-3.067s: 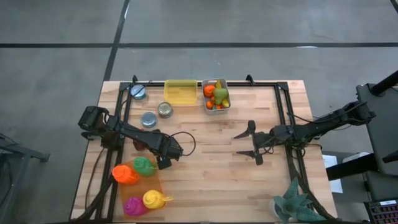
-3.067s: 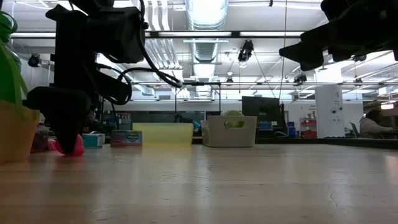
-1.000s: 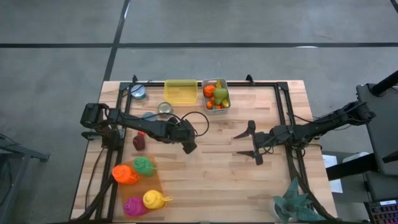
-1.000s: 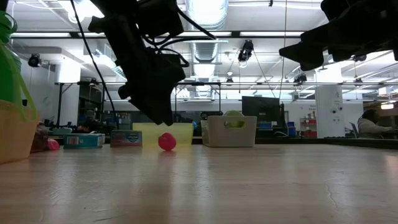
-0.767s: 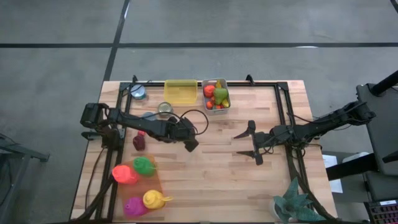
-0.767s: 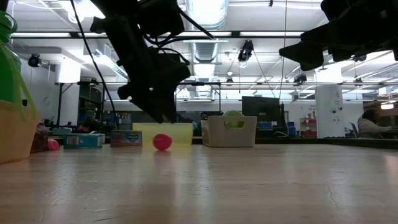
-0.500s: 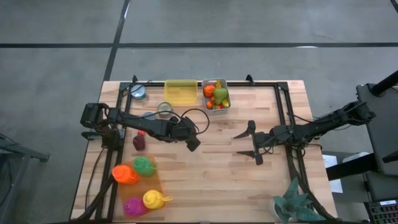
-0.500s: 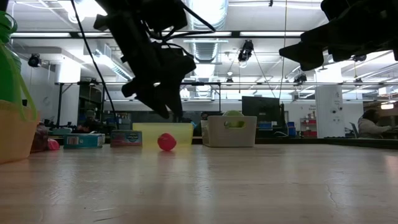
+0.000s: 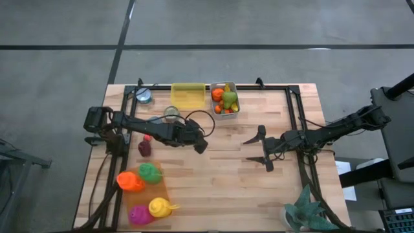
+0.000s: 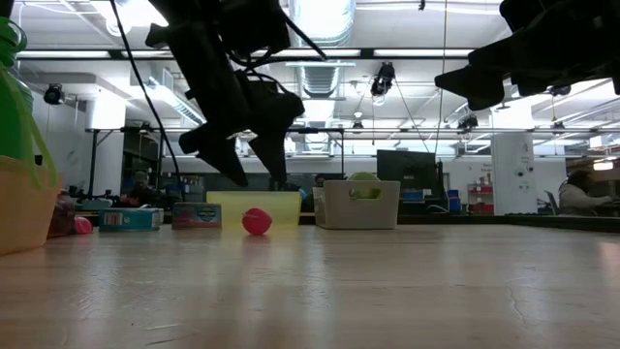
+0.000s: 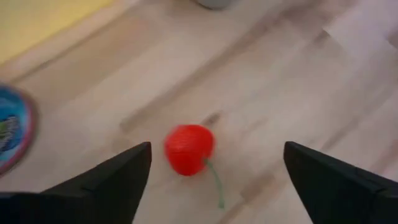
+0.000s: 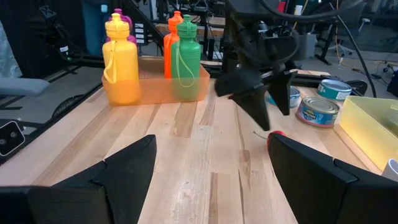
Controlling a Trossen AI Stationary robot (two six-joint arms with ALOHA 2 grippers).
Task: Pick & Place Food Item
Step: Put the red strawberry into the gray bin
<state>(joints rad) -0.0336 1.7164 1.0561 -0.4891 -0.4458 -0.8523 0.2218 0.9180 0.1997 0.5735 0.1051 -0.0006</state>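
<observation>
Left gripper [image 10: 254,165]: fingers now spread wide and empty, lifted clear above the table; narrower a second ago.
Red cherry [image 11: 188,149]: released; lying directly below and between the fingertips, on the wood, stem trailing back toward the wrist. Resting at the same spot as half a second ago, so apparently not rolling.
Meaning for task: place not finished, judging by position; cherry on open boards instead of in a container, so either a re-grasp or a stopover.
Table [image 9: 213,175]: bare wood all round the cherry, room to come down again or withdraw on any side.
Cans [image 9: 171,113]: just behind the gripper toward the far edge; nearest thing to clip on a backward swing.
Yellow tray [image 9: 187,95]: beyond the cans, against the far edge, empty.
White bin [image 9: 224,99]: next to the tray, already holding fruit; likely target, reachable over clear boards.
Bottles [image 9: 143,191]: well off toward the near left corner, out of the path.
Right gripper [image 9: 261,149]: far across the table, open, holding nothing, waiting; wide gap between the two arms.
</observation>
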